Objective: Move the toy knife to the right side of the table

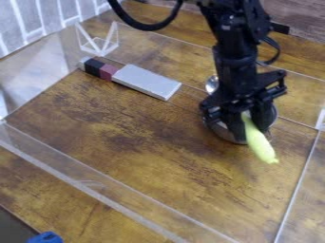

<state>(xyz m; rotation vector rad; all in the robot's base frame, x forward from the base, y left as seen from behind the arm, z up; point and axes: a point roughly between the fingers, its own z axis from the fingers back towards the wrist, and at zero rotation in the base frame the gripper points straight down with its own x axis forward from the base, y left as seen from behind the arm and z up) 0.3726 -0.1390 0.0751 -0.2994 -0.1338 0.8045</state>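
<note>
The jaws (246,111) pinch the toy knife (259,144) near one end, maybe so the rest hangs free for putting down. It is at three o'clock over the bench (140,152), in front of the pot (234,131).

I see a flat grey slab (146,82) with a red-and-black end lying at an angle, a white wire-like object (98,40) beyond it, and a steel pot (230,129), partly hidden.
</note>
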